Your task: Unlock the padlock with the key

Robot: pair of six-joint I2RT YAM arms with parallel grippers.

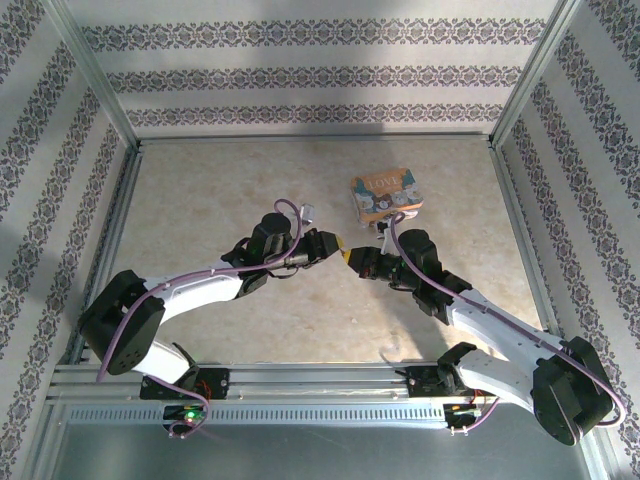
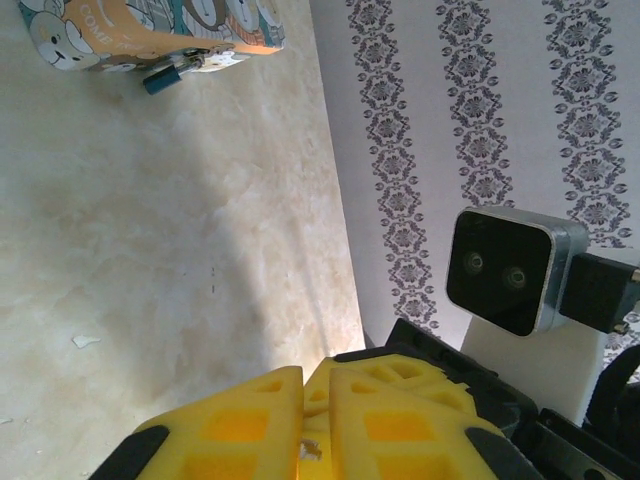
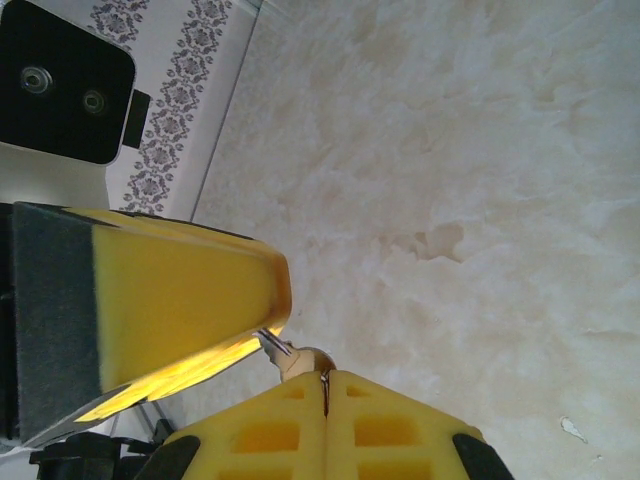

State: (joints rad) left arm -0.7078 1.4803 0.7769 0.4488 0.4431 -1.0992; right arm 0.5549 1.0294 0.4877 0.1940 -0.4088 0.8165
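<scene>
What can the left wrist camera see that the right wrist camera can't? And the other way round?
Left wrist's extra: the box at the top, with a small blue piece by its edge. Right wrist's extra: a thin metal bit poking out where the yellow fingers of the two arms meet. Both: yellow fingers, the beige table, the patterned wall and the other arm's black camera.

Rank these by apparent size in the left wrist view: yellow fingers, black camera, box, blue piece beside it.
Largest: yellow fingers, nearest the lens.
Next: box and black camera look alike; the frame cuts the box, so unranked.
Smallest: blue piece.
</scene>
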